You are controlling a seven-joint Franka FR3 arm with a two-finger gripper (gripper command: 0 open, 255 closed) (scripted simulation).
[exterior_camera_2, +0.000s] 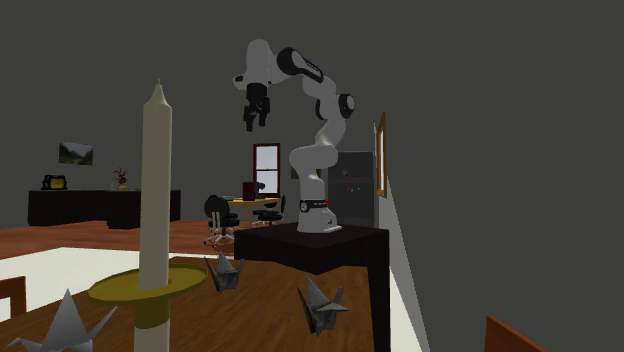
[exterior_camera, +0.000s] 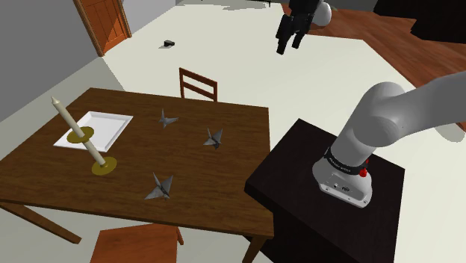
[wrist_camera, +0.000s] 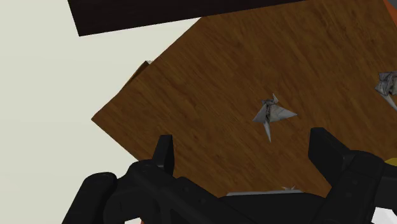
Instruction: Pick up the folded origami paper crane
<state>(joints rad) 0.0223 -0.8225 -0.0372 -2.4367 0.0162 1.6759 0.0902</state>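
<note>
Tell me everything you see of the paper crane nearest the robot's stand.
That crane is grey folded paper, creased into sharp points that stick up and outward. It sits upright on the dark wooden table, toward the edge by the stand, touching nothing else. The open gripper hangs high up, apart from it.

This is a home: a dining room that opens onto a living area. A wooden tabletop (exterior_camera: 216, 172) carries a candle on a round holder (exterior_camera: 104, 166) and a white plate (exterior_camera: 112, 123). In the shoulder view a wooden chair (exterior_camera: 199, 82) stands at its twelve o'clock edge and a second chair (exterior_camera: 138, 243) at six. A panelled door (exterior_camera: 104, 22) stands at eleven o'clock. In the second exterior view a dark sideboard (exterior_camera_2: 100, 207) and a wall picture (exterior_camera_2: 76, 153) sit at nine o'clock, beside a window (exterior_camera_2: 266, 163).
</note>
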